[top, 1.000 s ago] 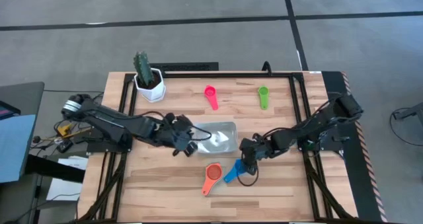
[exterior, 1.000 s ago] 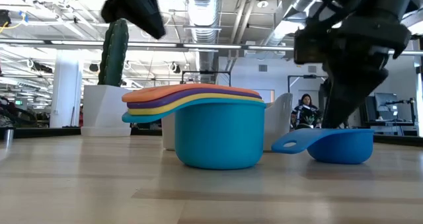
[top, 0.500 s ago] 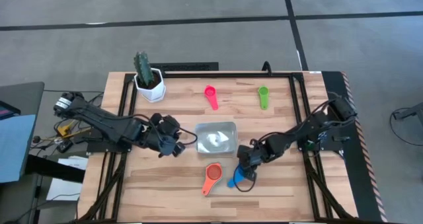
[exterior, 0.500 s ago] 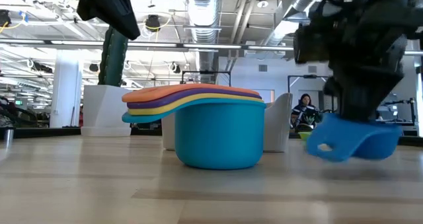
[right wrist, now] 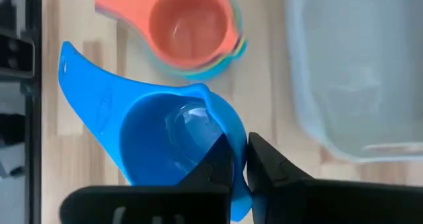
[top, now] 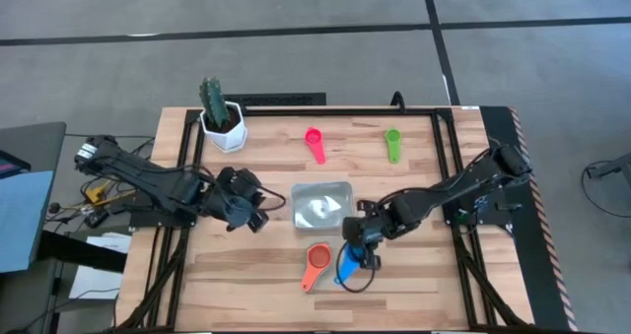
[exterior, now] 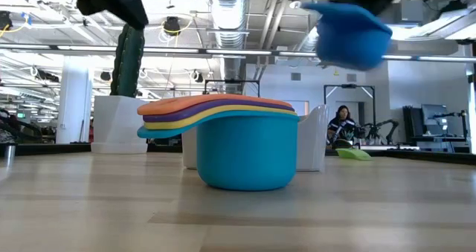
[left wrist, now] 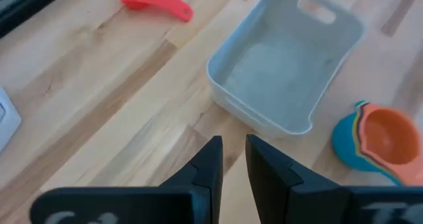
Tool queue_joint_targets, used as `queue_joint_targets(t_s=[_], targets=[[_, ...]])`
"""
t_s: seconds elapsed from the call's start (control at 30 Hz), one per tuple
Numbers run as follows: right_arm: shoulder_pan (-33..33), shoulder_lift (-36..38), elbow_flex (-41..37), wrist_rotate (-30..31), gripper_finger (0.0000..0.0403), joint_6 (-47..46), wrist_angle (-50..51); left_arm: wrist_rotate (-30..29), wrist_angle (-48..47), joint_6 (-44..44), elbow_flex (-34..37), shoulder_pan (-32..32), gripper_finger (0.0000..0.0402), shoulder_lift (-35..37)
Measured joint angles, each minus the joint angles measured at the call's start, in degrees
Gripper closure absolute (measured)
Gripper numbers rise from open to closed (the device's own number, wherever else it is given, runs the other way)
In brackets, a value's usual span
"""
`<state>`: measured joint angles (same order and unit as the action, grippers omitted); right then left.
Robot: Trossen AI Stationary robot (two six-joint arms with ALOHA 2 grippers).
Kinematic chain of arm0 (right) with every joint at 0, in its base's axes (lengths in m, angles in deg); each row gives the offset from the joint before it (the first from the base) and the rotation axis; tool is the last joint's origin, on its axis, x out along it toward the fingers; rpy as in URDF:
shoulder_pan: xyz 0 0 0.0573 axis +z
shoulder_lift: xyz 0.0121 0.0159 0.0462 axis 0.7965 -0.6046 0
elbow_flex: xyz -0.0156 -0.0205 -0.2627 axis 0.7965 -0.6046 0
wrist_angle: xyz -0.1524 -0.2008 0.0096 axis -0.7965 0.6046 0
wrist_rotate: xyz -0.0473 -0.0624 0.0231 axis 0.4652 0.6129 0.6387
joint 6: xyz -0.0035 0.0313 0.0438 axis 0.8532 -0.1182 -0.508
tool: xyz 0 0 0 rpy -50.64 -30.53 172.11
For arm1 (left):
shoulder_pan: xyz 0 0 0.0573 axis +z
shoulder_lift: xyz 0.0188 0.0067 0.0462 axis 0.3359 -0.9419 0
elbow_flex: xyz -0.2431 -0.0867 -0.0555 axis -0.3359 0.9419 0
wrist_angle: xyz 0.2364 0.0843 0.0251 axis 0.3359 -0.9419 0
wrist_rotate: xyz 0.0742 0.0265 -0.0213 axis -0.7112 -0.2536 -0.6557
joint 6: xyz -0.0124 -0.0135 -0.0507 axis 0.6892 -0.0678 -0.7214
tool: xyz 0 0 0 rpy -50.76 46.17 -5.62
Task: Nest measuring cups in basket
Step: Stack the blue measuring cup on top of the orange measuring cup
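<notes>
The blue measuring cup [right wrist: 165, 138] hangs above the table, also seen high up in the low view [exterior: 349, 33], with my right gripper [top: 357, 237] shut on it. Beside it a stack of nested measuring cups [top: 315, 260], teal outermost and orange innermost [exterior: 245, 148], stands on its base on the wood. The clear basket [top: 321, 206] lies just beyond, with nothing in it. A pink cup [top: 315, 142] and a green cup [top: 392, 144] lie farther back. My left gripper [left wrist: 233, 159] hovers left of the basket, with a narrow gap between its fingers and nothing in it. My right gripper pinches the blue cup's bowl wall [right wrist: 242, 148], on the side away from the handle, with one finger inside the bowl and one outside. The fingers point down from above. The cup is lifted clear of the table, and its handle [right wrist: 73, 72] sticks out away from the fingers.
A white pot with a cactus [top: 219, 117] stands at the far left corner. A black frame [top: 449, 157] runs along the table's far edge and sides. Bare wood lies along the near edge and left of the stack.
My right gripper has shut on the blue cup's wall, lifted it off the table and carried it a little toward the stack. The cup tipped as it rose. My left gripper has drawn back from the basket toward the table's left edge.
</notes>
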<state>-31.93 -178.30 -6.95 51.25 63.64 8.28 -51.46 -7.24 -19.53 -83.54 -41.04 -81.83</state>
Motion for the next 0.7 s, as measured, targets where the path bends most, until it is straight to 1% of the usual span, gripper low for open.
queue_joint_targets(t_s=[0.07,0.17,0.3,0.4,0.5,0.57,0.7], targets=[[-1.44,0.0,1.96,-0.05,0.0375,0.96,0.81,-0.35,-0.04,0.45,0.0,-0.45,0.0347,2.58],[-3.42,-0.02,4.63,-0.53,0.0375,4.02,0.9,-2.78,-0.61,1.17,-0.04,-1.51,0.0347,6.58],[-5.66,-1.2,9.18,-1.03,0.0375,7.66,1.94,-7.21,-4.91,-0.15,-0.04,-3.31,0.0347,10.54],[-6.62,-3.49,13.76,-1.16,0.0375,10.63,3.38,-8.95,-9.36,-2.69,-0.04,-4.51,0.0347,11.97],[-7.33,-6.79,18.64,-1.4,0.0375,13.67,6.67,-7.34,-13.34,-5.17,-0.04,-5.09,0.0347,12.04],[-7.67,-9.48,22.13,-2.75,0.0375,15.54,6.36,-6.0,-14.41,-6.6,-0.04,-5.38,0.0347,11.68],[-8.32,-14.57,28.42,-5.86,0.0375,18.32,8.34,-5.38,-15.21,-7.64,-0.04,-5.57,0.0347,10.66]])
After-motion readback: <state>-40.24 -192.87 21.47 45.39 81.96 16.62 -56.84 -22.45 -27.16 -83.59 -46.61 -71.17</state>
